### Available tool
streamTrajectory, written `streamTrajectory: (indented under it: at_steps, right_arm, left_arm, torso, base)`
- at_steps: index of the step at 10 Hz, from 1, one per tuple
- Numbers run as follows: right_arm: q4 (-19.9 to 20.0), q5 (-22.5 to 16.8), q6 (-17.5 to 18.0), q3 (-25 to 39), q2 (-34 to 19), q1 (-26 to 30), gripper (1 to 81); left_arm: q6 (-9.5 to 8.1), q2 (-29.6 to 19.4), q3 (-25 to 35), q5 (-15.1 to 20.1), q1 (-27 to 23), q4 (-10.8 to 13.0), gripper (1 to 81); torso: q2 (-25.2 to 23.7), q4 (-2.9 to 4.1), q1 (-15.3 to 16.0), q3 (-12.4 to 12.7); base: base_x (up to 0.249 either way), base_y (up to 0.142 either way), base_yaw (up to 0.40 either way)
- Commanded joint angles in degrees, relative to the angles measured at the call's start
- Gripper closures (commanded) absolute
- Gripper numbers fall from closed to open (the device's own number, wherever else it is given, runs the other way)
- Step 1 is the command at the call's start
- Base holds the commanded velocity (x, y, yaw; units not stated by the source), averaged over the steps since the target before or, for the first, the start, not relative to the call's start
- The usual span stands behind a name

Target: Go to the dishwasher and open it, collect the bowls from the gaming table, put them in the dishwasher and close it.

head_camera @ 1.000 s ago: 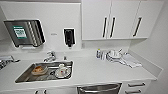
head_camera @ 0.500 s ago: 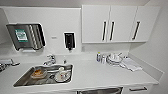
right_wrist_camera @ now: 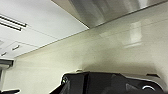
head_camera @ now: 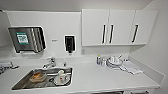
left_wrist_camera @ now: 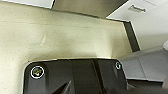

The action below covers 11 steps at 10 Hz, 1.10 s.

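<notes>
I face a white kitchen counter (head_camera: pixel 100 77) from above. The right wrist view shows a brushed steel front (right_wrist_camera: pixel 110 10), which looks like the dishwasher, standing above a pale floor (right_wrist_camera: pixel 105 50). A dull metallic panel (left_wrist_camera: pixel 87 6) also borders the floor in the left wrist view. The bowls and the gaming table are out of view. Each wrist view shows the dark plate of its own arm low over the floor.
A steel sink (head_camera: pixel 22 82) with a tap (head_camera: pixel 50 62) holds a brownish dish (head_camera: pixel 37 77) and white crockery (head_camera: pixel 61 77). White crockery (head_camera: pixel 114 61) and a cloth (head_camera: pixel 131 67) lie at the counter's right. Wall cabinets (head_camera: pixel 117 27), a towel dispenser (head_camera: pixel 26 40) and a soap dispenser (head_camera: pixel 69 43) hang above.
The whole head view has shifted a little: the camera has moved, and the counter and sink now sit slightly lower in the picture. Nothing on the counter has moved.
</notes>
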Motion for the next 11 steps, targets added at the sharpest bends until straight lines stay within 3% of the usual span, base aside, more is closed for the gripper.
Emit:
streamTrajectory:
  at_steps: [1, 2, 3, 6, 11]
  right_arm:
    - [0.9, -2.5, 0.7, 4.3, -4.2, 6.2, 1.0]
    - [0.9, -2.5, 0.8, 4.8, -4.6, 6.3, 1.0]
    - [1.1, -2.5, 0.8, 5.1, -4.9, 6.5, 1.0]
    - [1.5, -2.5, 0.8, 6.4, -5.6, 7.1, 1.0]
    - [1.4, -2.5, 0.8, 6.2, -5.6, 7.0, 1.0]
  left_arm:
    - [0.18, -2.0, 2.3, 2.2, -3.2, 0.3, 1.0]
    - [0.18, -2.3, 2.6, 2.2, -3.2, 0.3, 1.0]
    - [0.18, -2.3, 2.6, 2.2, -3.1, 0.3, 1.0]
    - [0.18, -3.9, 4.2, 1.5, -3.0, 0.3, 1.0]
    - [0.18, -12.2, 13.8, -1.2, -2.6, 0.3, 1.0]
  torso:
    - [-5.6, 0.00, 3.6, -5.3]
    - [-7.1, 0.00, 4.5, -6.1]
    - [-8.6, 0.00, 5.5, -2.5]
    - [-13.1, 0.00, 8.2, -4.6]
    - [-23.0, 0.00, 14.4, -4.7]
  base:
    - [0.000, 0.000, 0.000]
    - [0.000, 0.000, 0.000]
    - [0.000, 0.000, 0.000]
    - [0.000, 0.000, 0.000]
    - [0.000, 0.000, 0.000]
